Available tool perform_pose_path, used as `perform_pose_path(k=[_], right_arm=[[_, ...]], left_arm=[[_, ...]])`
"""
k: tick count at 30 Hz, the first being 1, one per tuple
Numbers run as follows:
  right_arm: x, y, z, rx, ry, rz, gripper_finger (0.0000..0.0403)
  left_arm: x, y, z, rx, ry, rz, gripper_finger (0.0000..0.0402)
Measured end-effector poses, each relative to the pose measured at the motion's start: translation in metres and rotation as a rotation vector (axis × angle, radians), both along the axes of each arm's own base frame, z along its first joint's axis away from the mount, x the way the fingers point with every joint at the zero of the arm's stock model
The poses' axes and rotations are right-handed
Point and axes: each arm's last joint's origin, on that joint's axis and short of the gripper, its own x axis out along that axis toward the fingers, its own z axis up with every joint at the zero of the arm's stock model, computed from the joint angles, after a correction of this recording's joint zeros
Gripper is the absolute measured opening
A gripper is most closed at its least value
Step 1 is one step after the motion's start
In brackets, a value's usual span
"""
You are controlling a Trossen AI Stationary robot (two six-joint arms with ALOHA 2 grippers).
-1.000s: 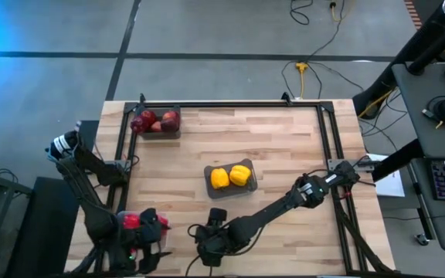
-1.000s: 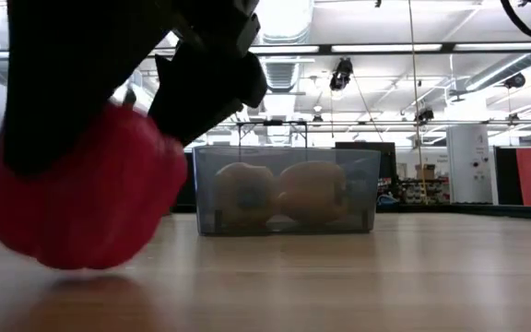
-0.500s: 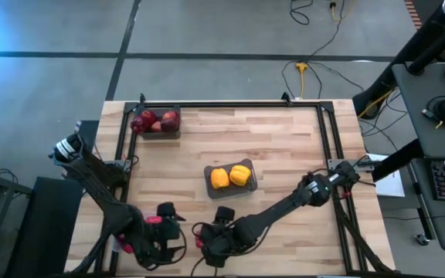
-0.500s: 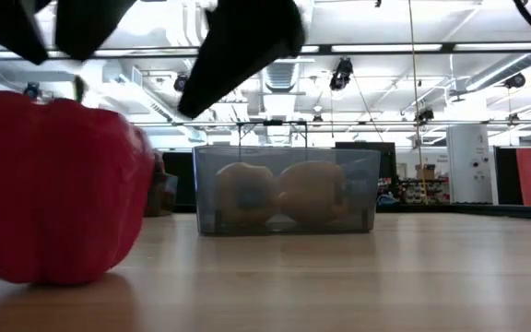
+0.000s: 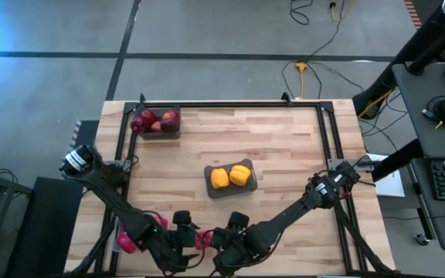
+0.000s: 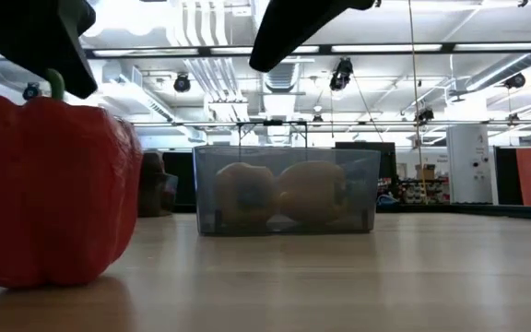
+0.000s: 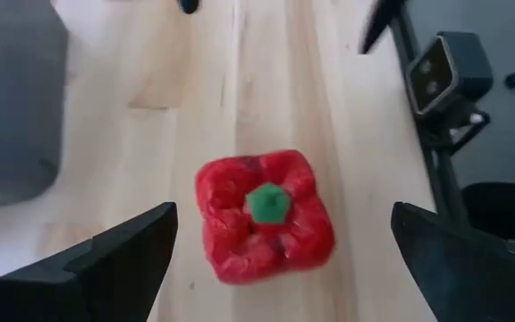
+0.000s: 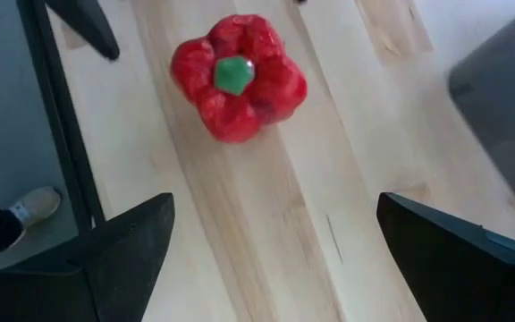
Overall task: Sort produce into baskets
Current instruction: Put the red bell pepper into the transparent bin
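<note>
Apples (image 5: 154, 121) fill one far basket (image 5: 157, 132) and yellow peppers (image 5: 230, 177) the middle basket (image 5: 229, 191), while a red pepper (image 7: 263, 215) stands unsorted on the surface (image 5: 284, 154) between the spread left tool (image 5: 178, 245) and spread right tool (image 5: 224, 245).

Two dark arms, matte black links w/ rounded joint housings. Left arm (image 5: 103, 193): pale grey/white fitting at shoulder end, thin black cabling alongside. Right arm (image 5: 300, 212): silver-grey hardware near its base joint. Each gripper's fingers (image 7: 119, 255) are flat, black, tapered wedges w/ plain unmarked faces (image 8: 123, 246)
</note>
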Motion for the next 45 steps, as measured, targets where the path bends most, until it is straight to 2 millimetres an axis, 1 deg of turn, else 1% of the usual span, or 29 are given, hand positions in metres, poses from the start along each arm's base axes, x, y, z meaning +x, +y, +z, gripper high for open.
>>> perform_pose_path(k=[5, 12, 14, 17, 22, 23, 24, 27, 29, 32, 34, 36, 38, 40, 42, 45], right_arm=[[-0.001, 0.001, 0.000, 0.001, 0.000, 0.002, 0.0382], [-0.001, 0.001, 0.000, 0.009, 0.006, -0.014, 0.0382], [-0.001, 0.001, 0.000, 0.015, 0.010, -0.018, 0.0382], [-0.002, 0.000, 0.000, 0.021, 0.013, -0.037, 0.0382], [-0.002, 0.000, 0.000, 0.019, 0.014, -0.034, 0.0382], [-0.002, 0.000, 0.000, 0.017, 0.015, -0.034, 0.0382], [-0.002, 0.000, -0.001, 0.016, 0.016, -0.034, 0.0382], [-0.002, 0.000, -0.001, 0.015, 0.017, -0.033, 0.0382], [-0.002, 0.000, -0.001, 0.014, 0.016, -0.034, 0.0382], [-0.001, -0.002, -0.001, -0.003, 0.009, -0.028, 0.0382], [0.001, -0.004, -0.001, -0.005, 0.009, -0.032, 0.0382], [0.003, -0.008, -0.001, -0.007, 0.008, -0.038, 0.0382], [0.005, -0.011, -0.002, -0.010, 0.005, -0.045, 0.0382], [0.007, -0.015, -0.003, -0.024, 0.003, -0.056, 0.0382], [0.009, -0.017, -0.003, -0.028, 0.001, -0.062, 0.0382], [0.011, -0.020, -0.003, -0.026, -0.001, -0.070, 0.0382]], left_arm=[[0.010, -0.005, -0.013, 0.038, -0.006, 0.052, 0.0392], [0.020, -0.012, -0.051, 0.086, 0.054, 0.114, 0.0392], [0.023, -0.013, -0.058, 0.085, 0.079, 0.116, 0.0386], [0.026, -0.016, -0.058, 0.063, 0.084, 0.125, 0.0356], [0.028, -0.017, -0.054, 0.055, 0.064, 0.159, 0.0267], [0.028, -0.017, -0.054, 0.060, 0.064, 0.163, 0.0252], [0.027, -0.016, -0.053, 0.064, 0.069, 0.165, 0.0248], [0.019, -0.010, -0.042, 0.100, 0.103, 0.165, 0.0248], [0.010, -0.007, -0.026, 0.117, 0.108, 0.146, 0.0248], [-0.006, -0.003, 0.015, 0.088, 0.049, 0.076, 0.0248], [-0.020, -0.001, 0.041, 0.052, 0.016, 0.023, 0.0248], [-0.038, 0.002, 0.062, -0.007, 0.024, -0.039, 0.0248], [-0.059, 0.003, 0.078, -0.075, 0.068, -0.101, 0.0248], [-0.082, 0.005, 0.085, -0.079, 0.126, -0.122, 0.0248], [-0.102, 0.008, 0.085, -0.030, 0.192, -0.121, 0.0248], [-0.122, 0.010, 0.079, 0.020, 0.298, -0.111, 0.0248]])
